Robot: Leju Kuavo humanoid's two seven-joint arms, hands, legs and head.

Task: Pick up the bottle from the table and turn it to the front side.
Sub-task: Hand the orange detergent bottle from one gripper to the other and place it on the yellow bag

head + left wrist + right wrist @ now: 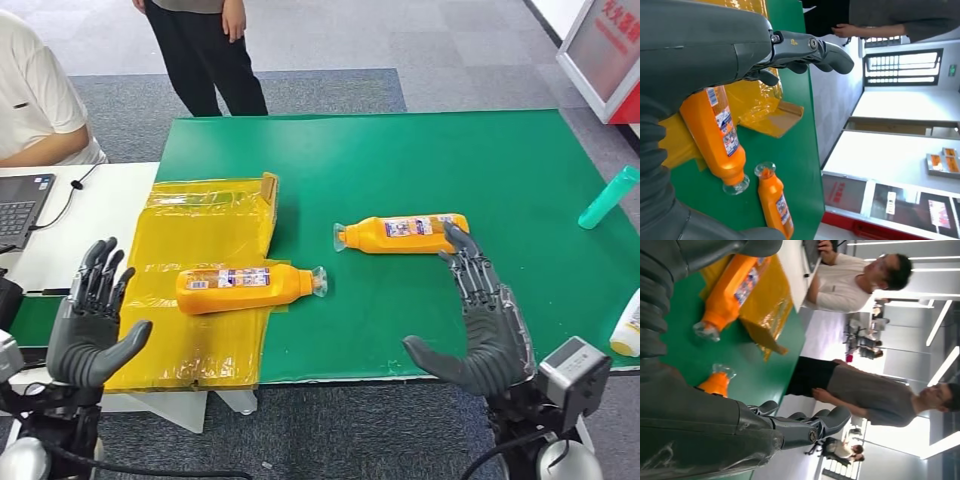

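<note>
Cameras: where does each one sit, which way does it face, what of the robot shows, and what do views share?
Head view: high on the body, facing forward and down at the green table; left hand and right hand both open.
Left wrist view: behind the left hand, facing across the table at two orange bottles.
Right wrist view: behind the right hand, facing the table and two people.
Shared: bottle on the yellow bag and bottle on the green mat.

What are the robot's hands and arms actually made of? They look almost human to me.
Each hand, left hand and right hand, has a smooth grey palm and thick grey thumb, with darker, jointed mechanical fingers showing small metal pins. A grey ribbed cover wraps the wrist. A boxy silver and black camera unit sits at the right wrist, with black cables trailing below.
</note>
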